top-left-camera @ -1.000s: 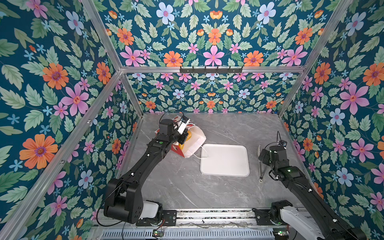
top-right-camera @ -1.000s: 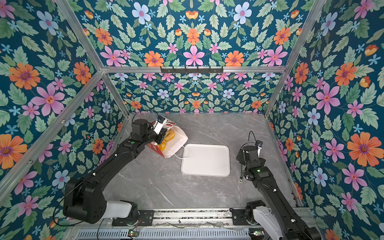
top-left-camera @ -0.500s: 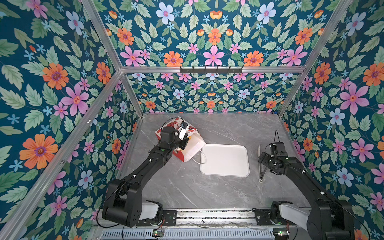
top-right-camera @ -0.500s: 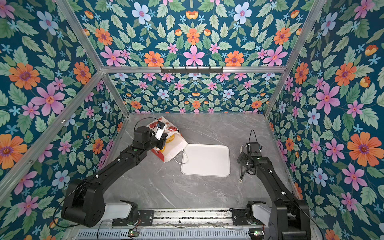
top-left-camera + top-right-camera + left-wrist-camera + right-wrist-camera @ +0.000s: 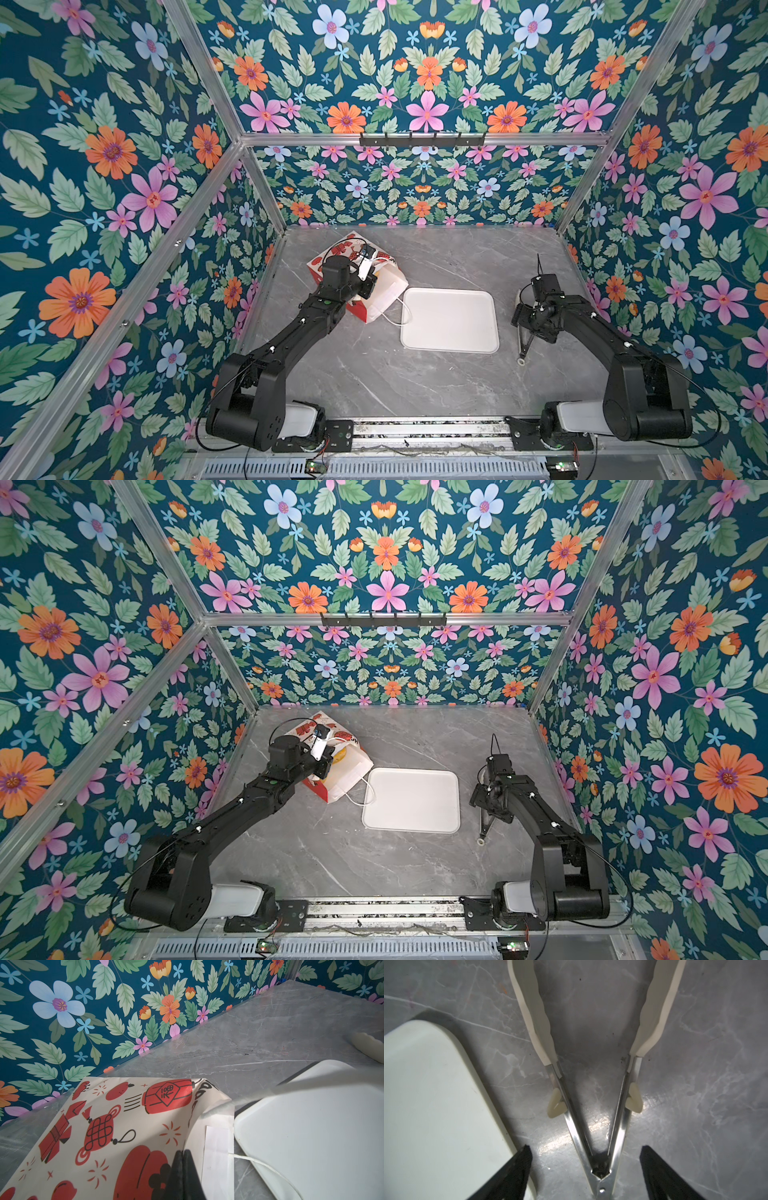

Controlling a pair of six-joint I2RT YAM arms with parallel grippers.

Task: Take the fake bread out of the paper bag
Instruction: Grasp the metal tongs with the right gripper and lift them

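Observation:
The paper bag (image 5: 384,286) (image 5: 353,773) lies on its side at the back left of the table, white inside, with its mouth toward the tray. My left gripper (image 5: 369,284) (image 5: 182,1152) is shut on the upper wall of the paper bag (image 5: 116,1126) at the mouth rim. A bit of yellow fake bread (image 5: 340,755) shows inside the mouth in a top view; the rest is hidden. My right gripper (image 5: 524,322) (image 5: 585,1147) is open, low over the table on the right, its fingers either side of the hinge end of metal tongs (image 5: 600,1126) without touching them.
A flat white tray (image 5: 449,320) (image 5: 411,800) (image 5: 425,1095) sits mid-table between bag and tongs (image 5: 525,343). The bag's white cord handle (image 5: 395,320) trails onto the tray's left edge. Flowered walls close in the left, back and right sides.
My left gripper has lowered and tipped the bag down toward the tray. My right gripper has turned and come down over the tongs, its jaws narrowing a little.

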